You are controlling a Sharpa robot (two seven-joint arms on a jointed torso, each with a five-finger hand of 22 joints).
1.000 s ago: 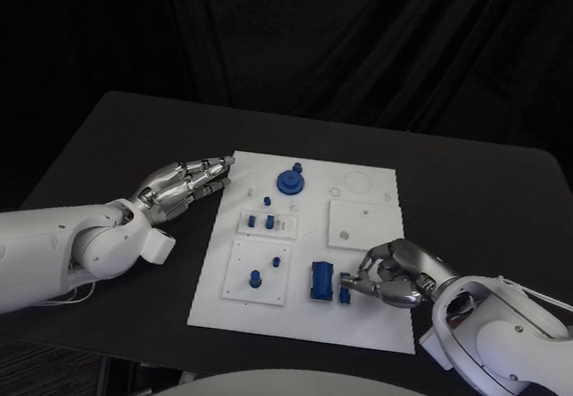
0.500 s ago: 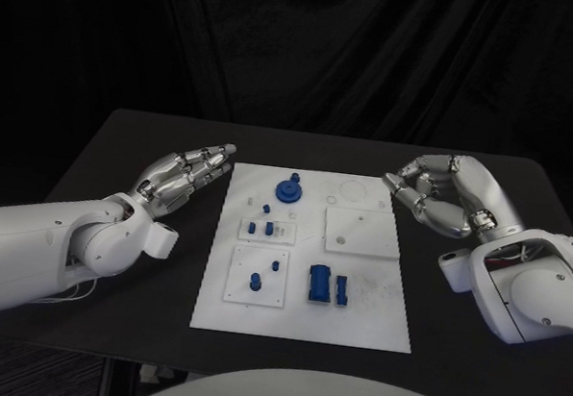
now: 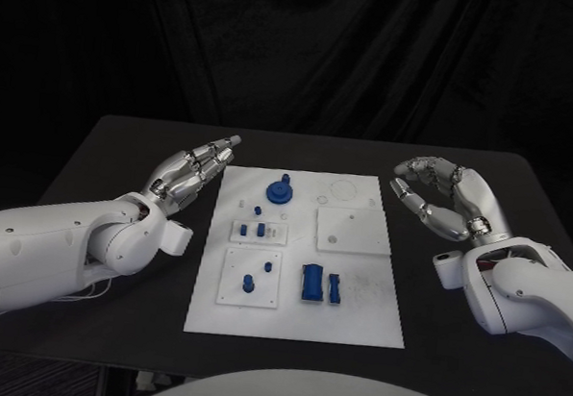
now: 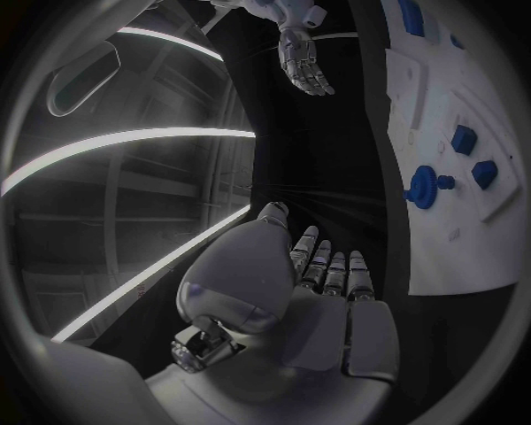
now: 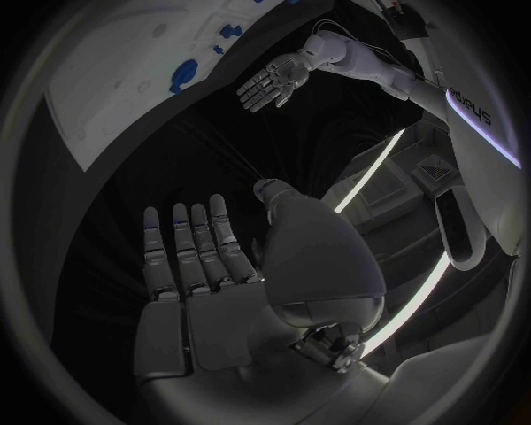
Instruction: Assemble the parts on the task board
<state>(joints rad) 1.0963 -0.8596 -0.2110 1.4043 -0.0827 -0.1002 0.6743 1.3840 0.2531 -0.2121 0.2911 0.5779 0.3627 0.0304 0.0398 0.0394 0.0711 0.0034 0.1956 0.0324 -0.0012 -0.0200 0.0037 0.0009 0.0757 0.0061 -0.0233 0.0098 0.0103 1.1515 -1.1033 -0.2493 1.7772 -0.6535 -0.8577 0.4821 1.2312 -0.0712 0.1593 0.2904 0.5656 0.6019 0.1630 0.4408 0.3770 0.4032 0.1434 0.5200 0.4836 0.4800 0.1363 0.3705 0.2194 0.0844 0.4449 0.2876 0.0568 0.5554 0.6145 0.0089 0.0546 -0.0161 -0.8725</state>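
Note:
The white task board [image 3: 342, 325] lies in the middle of the black table. A blue round knob part [image 3: 280, 191] stands at its far end; small blue pegs [image 3: 258, 229] sit in a plate behind a second plate with blue pieces [image 3: 258, 277]. A blue block [image 3: 312, 281] and a slimmer blue piece [image 3: 335, 289] stand near the front. My left hand [image 3: 195, 170] lies left of the board, fingers straight, holding nothing. My right hand [image 3: 440, 198] hovers off the board's far right corner, fingers apart and empty. The right wrist view shows that hand [image 5: 194, 257] flat with spread fingers.
A raised white square plate [image 3: 352, 233] sits on the board's right half. Bare black tabletop [image 3: 511, 185] runs along both sides of the board. The left wrist view shows my left hand [image 4: 321, 292], the board [image 4: 442, 248] and the knob part [image 4: 423, 186].
My right hand left the slim blue piece beside the block and drew back to the board's far right corner, fingers opening. The left hand has moved up and aside a little.

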